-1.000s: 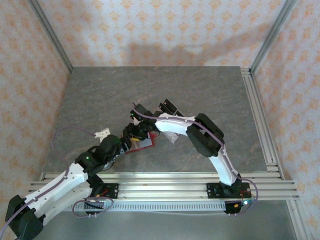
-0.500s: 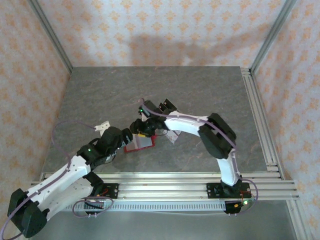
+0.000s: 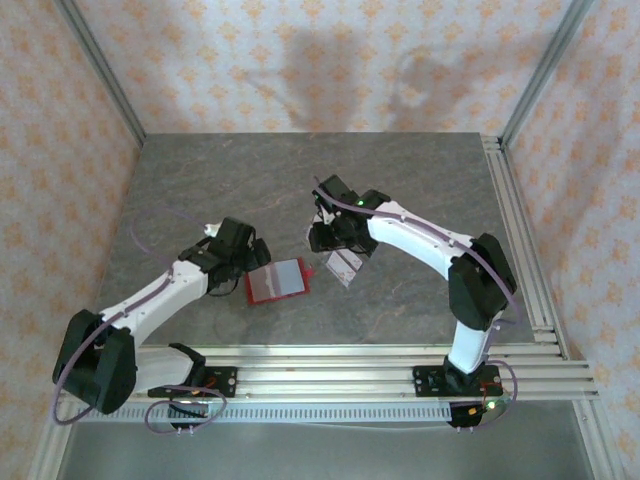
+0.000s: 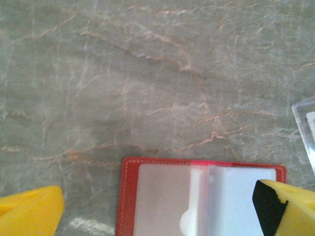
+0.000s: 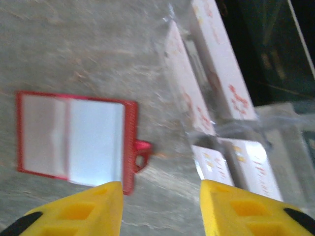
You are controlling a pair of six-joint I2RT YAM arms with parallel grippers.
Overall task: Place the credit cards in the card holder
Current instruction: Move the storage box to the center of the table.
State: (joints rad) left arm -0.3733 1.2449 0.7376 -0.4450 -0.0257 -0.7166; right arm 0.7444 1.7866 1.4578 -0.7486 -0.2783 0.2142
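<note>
The card holder [image 3: 276, 281] is a red wallet lying open and flat on the table, greyish clear pockets up. In the left wrist view the card holder [image 4: 197, 196] lies just ahead of and between my left fingers. My left gripper [image 3: 252, 254] hovers at its left edge, wide open and empty. In the right wrist view the card holder [image 5: 74, 140] lies at the left with its snap tab [image 5: 141, 150] pointing right. Several pale credit cards [image 5: 184, 96] with pinkish marks stand in a clear tray [image 3: 345, 265]. My right gripper [image 5: 161, 211] is open and empty, over bare table between wallet and tray.
Grey marbled table [image 3: 200, 190] with free room at the back and left. An aluminium rail [image 3: 520, 230] runs down the right side and rails cross the near edge. Patterned walls close in the workspace. A corner of the clear tray [image 4: 305, 123] shows at the left wrist view's right edge.
Both grippers have drawn away from the card holder, the left one slightly back, the right one back and to the right. The wallet now lies uncovered and open.
</note>
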